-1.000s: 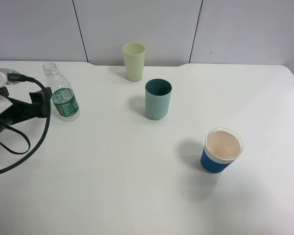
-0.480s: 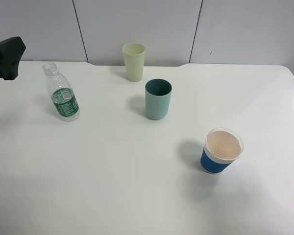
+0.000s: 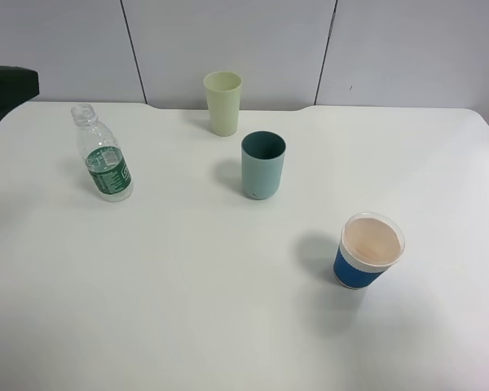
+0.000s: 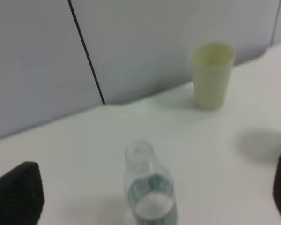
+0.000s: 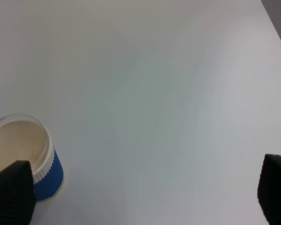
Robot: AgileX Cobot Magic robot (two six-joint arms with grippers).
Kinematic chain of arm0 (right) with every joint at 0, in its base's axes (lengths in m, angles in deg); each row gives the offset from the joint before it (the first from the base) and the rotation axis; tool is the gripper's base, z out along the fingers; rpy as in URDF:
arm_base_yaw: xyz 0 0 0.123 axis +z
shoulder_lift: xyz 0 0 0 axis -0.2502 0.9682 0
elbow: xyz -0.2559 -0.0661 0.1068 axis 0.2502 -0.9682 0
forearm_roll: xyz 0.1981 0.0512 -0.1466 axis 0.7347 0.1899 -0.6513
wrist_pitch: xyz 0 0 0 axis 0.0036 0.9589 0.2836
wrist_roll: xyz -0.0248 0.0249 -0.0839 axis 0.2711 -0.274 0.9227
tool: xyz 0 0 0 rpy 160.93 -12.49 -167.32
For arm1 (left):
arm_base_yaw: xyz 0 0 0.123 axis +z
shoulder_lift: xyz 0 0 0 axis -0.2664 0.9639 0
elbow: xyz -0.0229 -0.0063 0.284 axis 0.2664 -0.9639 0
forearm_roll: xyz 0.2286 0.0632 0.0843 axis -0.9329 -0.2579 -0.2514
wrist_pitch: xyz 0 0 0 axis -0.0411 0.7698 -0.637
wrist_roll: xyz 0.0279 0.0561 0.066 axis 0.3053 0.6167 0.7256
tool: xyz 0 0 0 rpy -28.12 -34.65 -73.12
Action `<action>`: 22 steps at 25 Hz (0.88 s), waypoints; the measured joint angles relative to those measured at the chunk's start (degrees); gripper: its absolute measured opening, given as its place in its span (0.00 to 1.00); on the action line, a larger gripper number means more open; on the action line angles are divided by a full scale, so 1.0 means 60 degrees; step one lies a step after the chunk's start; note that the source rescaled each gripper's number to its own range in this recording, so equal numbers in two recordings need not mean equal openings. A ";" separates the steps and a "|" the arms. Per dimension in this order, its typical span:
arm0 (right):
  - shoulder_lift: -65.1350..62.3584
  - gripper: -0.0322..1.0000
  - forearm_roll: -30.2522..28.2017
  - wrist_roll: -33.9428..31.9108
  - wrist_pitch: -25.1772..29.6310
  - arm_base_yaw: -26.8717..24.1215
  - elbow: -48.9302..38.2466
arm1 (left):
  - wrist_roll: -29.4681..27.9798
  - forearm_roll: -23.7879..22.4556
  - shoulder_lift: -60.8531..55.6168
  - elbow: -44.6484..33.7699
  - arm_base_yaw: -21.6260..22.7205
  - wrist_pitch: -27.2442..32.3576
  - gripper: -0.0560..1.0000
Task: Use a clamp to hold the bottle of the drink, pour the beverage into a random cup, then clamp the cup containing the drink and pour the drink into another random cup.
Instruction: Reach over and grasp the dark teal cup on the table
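Table point(image 3: 187, 318), white, bearing 4 task items, all upright and well apart from one another. Item 1: bottle point(image 3: 104, 156), clear plastic with a green label and no cap visible on the neck; it stands toward the left side of the high view, fill level too faint to read. Item 2: pale yellow-green cup point(image 3: 222, 103), at the far edge by the wall panels point(image 3: 228, 41). Item 3: teal cup point(image 3: 263, 165), near item 2 on the camera side; interior dark, contents not discernible. Item 4: blue paper cup point(image 3: 368, 252), white rim and tan interior, toward the right front; whether the tan is lining or drink cannot be told. Left gripper point(image 4: 150, 196): jaws spread wide and holding nothing, with 1 dark fingertip point(image 4: 16, 199) showing on either side of the bottle. It hangs above and short of the bottle, touching nothing, and only a dark corner of it enters the high view at the left edge. Right gripper point(image 5: 141, 190): jaws likewise wide and empty, raised over bare table, the blue paper cup near 1 finger. Status: 0 of 4 steps evidenced as done, and the bottle sits unclamped on the table. Outstanding, by judgement: clamp the bottle, pour into 1 cup, clamp that cup, pour into another.
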 joint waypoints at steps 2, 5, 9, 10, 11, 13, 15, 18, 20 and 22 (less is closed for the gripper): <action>0.0000 0.83 0.0000 0.0000 0.0000 0.0000 0.0000 | 0.0000 0.0019 -0.0120 0.0095 0.0353 0.0413 0.99; 0.0000 0.83 0.0000 0.0000 0.0000 0.0000 0.0000 | 0.0000 0.0159 -0.0307 0.0095 0.0978 0.0609 1.00; 0.0000 0.83 0.0000 0.0000 0.0000 0.0000 0.0000 | 0.0000 0.0672 -0.0770 0.0095 0.2293 0.0957 1.00; 0.0000 0.83 0.0000 0.0000 0.0000 0.0000 0.0000 | 0.0000 0.0762 -0.0970 0.0095 0.2550 0.1053 1.00; 0.0000 0.83 0.0000 0.0000 0.0000 0.0000 0.0000 | 0.0000 0.0825 -0.1122 0.0095 0.2752 0.1140 1.00; 0.0000 0.83 0.0000 0.0000 0.0000 0.0000 0.0000 | 0.0000 0.0885 -0.1533 0.0095 0.2990 0.1455 1.00; 0.0000 0.83 0.0000 0.0000 0.0000 0.0000 0.0000 | 0.0000 0.0915 -0.1925 0.0095 0.3066 0.1737 1.00; 0.0000 0.83 0.0000 0.0000 0.0000 0.0000 0.0000 | 0.0000 0.0952 -0.2726 0.0095 0.3079 0.2387 1.00; 0.0000 0.83 0.0000 0.0000 0.0000 0.0000 0.0000 | 0.0000 0.0984 -0.3274 0.0095 0.3079 0.2885 1.00; 0.0000 0.83 0.0000 0.0000 0.0000 0.0000 0.0000 | -0.0123 0.1080 -0.3784 0.0101 0.3079 0.3250 1.00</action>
